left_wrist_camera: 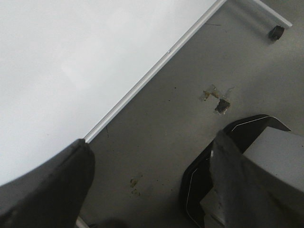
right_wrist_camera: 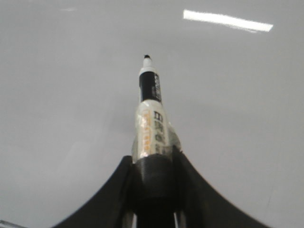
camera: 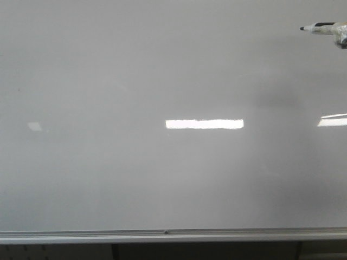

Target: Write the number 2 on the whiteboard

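The whiteboard (camera: 135,179) fills the front view, glossy white-grey, with a silver frame edge (camera: 173,234) along the bottom. No number 2 shows on it. A marker (camera: 324,27) with a black tip enters at the top right of the front view, its tip pointing left. In the right wrist view my right gripper (right_wrist_camera: 154,166) is shut on the marker (right_wrist_camera: 152,118), tip toward the board (right_wrist_camera: 71,95); whether the tip touches the board I cannot tell. My left gripper (left_wrist_camera: 152,166) is open and empty, low beside the board's edge (left_wrist_camera: 152,71).
Bright rectangular light reflections (camera: 204,124) lie on the board. The left wrist view shows grey floor (left_wrist_camera: 190,71), a stand leg with a castor (left_wrist_camera: 276,32), and a black-and-grey robot base part (left_wrist_camera: 247,166).
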Tool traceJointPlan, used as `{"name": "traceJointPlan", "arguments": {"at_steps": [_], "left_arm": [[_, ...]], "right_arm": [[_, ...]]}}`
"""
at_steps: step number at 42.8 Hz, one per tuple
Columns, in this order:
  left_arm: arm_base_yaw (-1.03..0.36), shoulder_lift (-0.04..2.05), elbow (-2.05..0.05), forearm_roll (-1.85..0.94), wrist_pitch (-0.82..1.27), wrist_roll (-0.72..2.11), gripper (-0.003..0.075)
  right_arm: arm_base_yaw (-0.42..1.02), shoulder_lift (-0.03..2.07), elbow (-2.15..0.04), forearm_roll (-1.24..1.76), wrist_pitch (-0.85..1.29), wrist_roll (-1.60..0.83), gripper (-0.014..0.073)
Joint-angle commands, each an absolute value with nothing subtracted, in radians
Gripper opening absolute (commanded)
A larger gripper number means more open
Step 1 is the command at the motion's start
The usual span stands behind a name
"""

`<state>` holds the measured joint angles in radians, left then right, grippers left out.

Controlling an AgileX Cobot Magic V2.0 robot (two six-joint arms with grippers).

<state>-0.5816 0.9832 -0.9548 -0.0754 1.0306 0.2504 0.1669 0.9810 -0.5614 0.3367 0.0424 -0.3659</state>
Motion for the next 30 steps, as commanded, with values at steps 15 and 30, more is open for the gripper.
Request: {"name": "traceJointPlan", "arguments": {"at_steps": [15,30], "left_arm": [[-0.579,0.971,-0.977,-0.092,0.979,0.24,0.0492],[-0.579,0.971,-0.977,-0.092,0.979,0.24,0.0492]], "right_arm": [[0.239,1.146,-0.594,0.317,-0.354,-0.369,-0.0018],[0.238,1.257,-0.598,0.317,-0.406,-0.37,-0.0018]]}}
